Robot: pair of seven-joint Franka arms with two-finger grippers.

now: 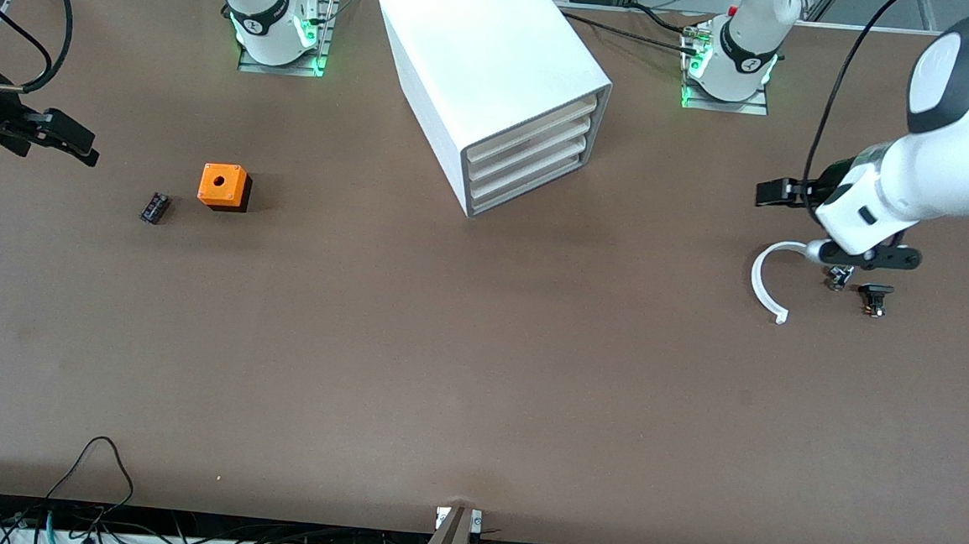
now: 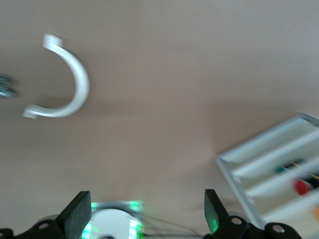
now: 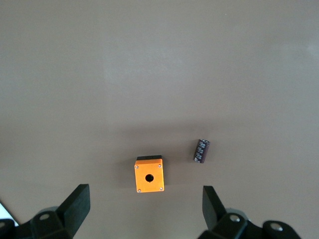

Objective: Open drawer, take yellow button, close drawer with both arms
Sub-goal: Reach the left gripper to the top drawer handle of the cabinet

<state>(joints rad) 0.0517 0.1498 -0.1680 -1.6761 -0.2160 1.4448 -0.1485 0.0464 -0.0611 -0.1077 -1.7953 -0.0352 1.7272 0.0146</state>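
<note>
The four drawers (image 1: 530, 153) sit stacked and pushed flush in the big white cabinet (image 1: 480, 61), which stands between my two bases at the table's robot edge, its front turned obliquely toward my left arm's end. In the left wrist view the cream drawer fronts (image 2: 279, 164) show small coloured items through their gaps, one red (image 2: 301, 186) and one green (image 2: 284, 169); no orange-capped button can be identified in any view. My left gripper (image 2: 147, 219) hangs above the brown table (image 1: 478, 372) at the left arm's end, fingers (image 2: 79, 211) spread wide and holding nothing; the front view shows it at the end of my left arm (image 1: 919, 177). Below it lie a white curved half-ring (image 1: 766, 281), and beside that two small dark parts (image 1: 874, 297), one partly under the wrist. My right gripper (image 3: 144, 211) hovers at the right arm's end, fingers (image 3: 77, 204) likewise parted and empty; in the front view only its black hand (image 1: 39, 131) shows at the frame's edge. Beneath its camera rest an orange cube with a hole (image 1: 224, 186) on a black base and, just beside it toward the right arm's end, a small dark cylindrical component (image 1: 154, 207), the two not touching.
</note>
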